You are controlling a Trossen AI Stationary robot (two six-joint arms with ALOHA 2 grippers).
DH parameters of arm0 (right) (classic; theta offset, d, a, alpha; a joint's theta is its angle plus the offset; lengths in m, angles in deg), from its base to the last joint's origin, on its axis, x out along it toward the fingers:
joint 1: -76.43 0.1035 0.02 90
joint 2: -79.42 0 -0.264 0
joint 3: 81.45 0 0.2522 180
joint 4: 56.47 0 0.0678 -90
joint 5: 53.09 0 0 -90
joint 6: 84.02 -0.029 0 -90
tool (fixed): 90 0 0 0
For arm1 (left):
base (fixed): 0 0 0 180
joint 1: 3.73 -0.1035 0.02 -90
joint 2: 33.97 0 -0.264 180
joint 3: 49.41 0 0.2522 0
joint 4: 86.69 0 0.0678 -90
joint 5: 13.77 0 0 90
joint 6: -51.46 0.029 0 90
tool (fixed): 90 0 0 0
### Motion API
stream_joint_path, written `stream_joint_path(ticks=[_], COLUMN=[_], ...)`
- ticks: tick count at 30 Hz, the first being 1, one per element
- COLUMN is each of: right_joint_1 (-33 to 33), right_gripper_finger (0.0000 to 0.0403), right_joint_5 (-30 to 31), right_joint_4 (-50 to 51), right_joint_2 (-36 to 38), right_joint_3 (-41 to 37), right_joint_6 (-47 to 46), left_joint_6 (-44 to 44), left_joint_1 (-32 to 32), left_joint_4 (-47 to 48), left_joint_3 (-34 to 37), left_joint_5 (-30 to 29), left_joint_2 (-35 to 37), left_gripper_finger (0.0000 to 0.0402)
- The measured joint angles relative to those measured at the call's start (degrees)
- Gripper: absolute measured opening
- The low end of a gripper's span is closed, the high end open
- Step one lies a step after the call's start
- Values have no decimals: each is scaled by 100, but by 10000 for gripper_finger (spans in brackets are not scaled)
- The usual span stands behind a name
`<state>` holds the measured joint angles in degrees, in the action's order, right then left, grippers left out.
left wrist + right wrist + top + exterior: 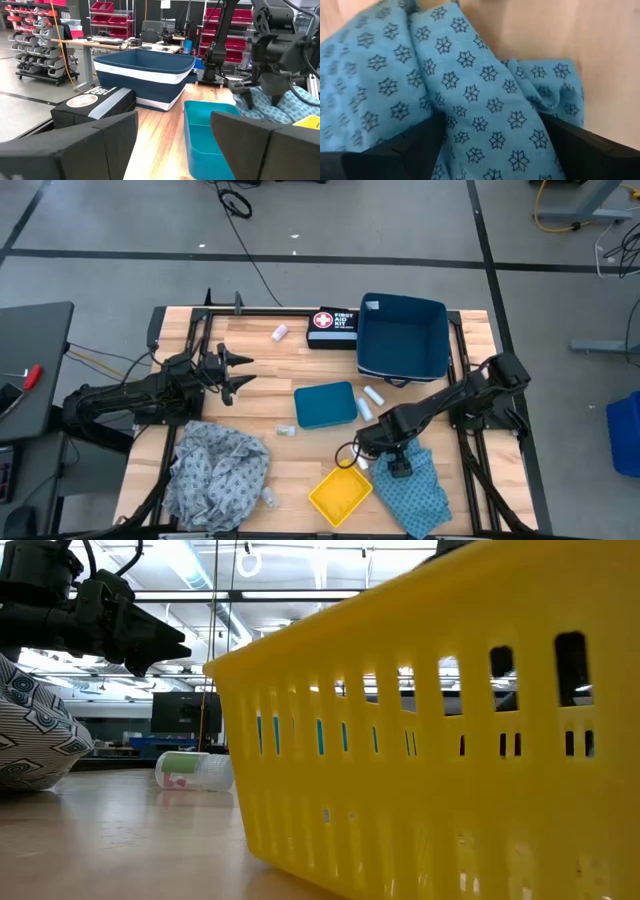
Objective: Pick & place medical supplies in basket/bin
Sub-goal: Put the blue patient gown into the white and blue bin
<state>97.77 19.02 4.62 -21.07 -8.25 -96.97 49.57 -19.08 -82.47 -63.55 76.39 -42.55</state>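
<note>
Lower right of the high view, the right claw [398, 465] straddles the blue-green cloth [420, 485], fingers spread around a fold. It should close deep on that fold before lifting, I judge. Left claw [240, 372] hovers open.

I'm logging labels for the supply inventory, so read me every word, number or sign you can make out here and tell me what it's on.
"FIRST AID KIT", with a white cross on a red circle: on the black first aid kit, high view.
Smaller print under it: too small to read.
Same kit's lettering in the left wrist view: too blurred to read.
Label on the small roll, low view: unreadable.
</note>
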Motion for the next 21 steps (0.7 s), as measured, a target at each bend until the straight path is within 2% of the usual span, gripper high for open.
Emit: stream_joint_path(ticks=[8, 12, 16, 21], right_joint_1=[138, 174, 233, 357], right_gripper_finger=[326, 294, 217, 61], right_joint_5=[-153, -172, -212, -228], right_joint_4=[-412, -494, -602, -767], right_joint_2=[-341, -346, -365, -372], right_joint_3=[-138, -192, -209, -214], right_joint_6=[-9, -24, -120, -26], left_joint_6=[-2, -4, -7, -7], left_joint_1=[0, 0, 0, 0], left_joint_4=[55, 50, 51, 50], left_joint_3=[0, 0, 0, 0], left_joint_5=[-11, -13, -13, -13], left_joint_2=[0, 0, 0, 0], left_gripper_finger=[253, 253, 253, 253])
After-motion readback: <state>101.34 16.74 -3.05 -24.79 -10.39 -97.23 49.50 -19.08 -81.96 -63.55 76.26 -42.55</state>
